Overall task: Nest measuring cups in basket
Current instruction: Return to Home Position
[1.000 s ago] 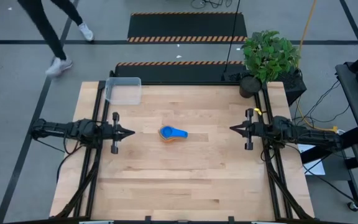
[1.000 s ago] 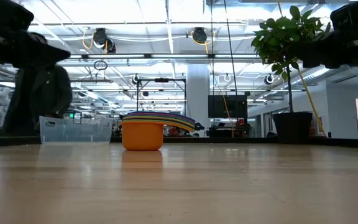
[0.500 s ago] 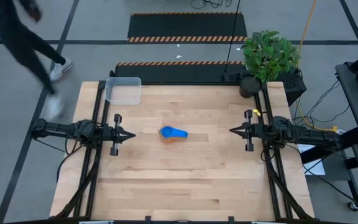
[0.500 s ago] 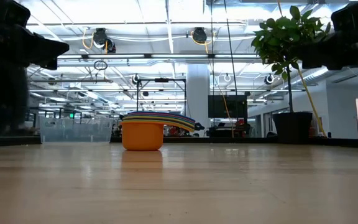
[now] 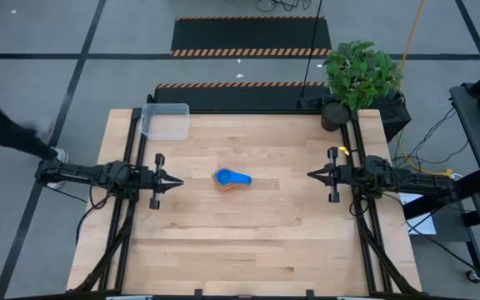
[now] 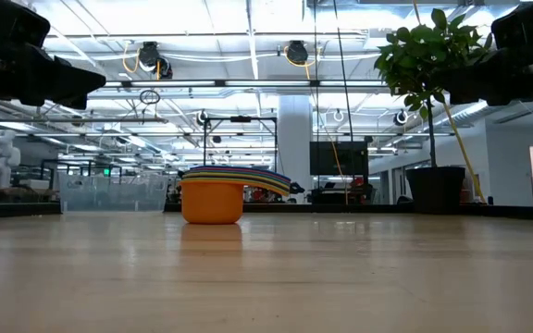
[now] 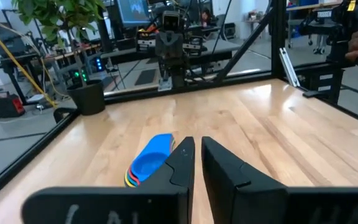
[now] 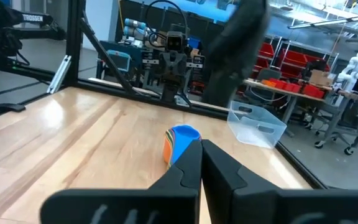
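The stack of measuring cups (image 5: pixel 231 179) sits in the middle of the tabletop (image 5: pixel 248 242), orange at the bottom, blue on top, handles reaching toward the right arm's side. The basket (image 5: pixel 166 122) is off at the far left corner, well apart from the stack. The left hand (image 5: pixel 178 179) hangs at the left edge, fingers slightly parted, gripping nothing. The right hand (image 5: pixel 310 174) faces it from the right edge, fingers together and holding nothing.
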`<action>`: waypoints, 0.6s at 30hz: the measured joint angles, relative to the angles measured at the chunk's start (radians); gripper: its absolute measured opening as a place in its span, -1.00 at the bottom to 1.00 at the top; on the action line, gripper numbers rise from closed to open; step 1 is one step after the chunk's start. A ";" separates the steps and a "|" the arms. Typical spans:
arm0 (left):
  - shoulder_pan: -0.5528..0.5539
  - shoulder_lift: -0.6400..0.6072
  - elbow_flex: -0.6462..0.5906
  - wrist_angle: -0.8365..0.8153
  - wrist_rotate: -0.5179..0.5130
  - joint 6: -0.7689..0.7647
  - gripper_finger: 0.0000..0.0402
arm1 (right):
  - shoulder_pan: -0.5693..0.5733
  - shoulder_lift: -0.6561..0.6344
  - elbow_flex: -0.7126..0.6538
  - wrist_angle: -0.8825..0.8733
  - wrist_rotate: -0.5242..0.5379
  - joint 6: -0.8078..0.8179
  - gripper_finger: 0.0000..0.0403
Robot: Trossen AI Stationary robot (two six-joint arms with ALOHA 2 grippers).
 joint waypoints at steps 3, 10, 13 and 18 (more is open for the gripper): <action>0.000 0.000 0.000 0.007 -0.001 0.000 -0.82 | 0.000 0.000 0.000 0.000 0.026 -0.003 -1.00; 0.000 0.000 -0.002 0.034 -0.004 -0.002 -0.82 | 0.002 0.005 0.000 -0.009 0.025 0.031 -1.00; 0.000 0.000 -0.002 0.035 -0.004 -0.003 -0.82 | 0.026 0.004 0.000 -0.009 0.038 0.025 -1.00; 0.000 0.000 -0.002 0.038 -0.004 -0.003 -0.82 | 0.108 0.004 0.000 -0.012 0.095 0.005 -1.00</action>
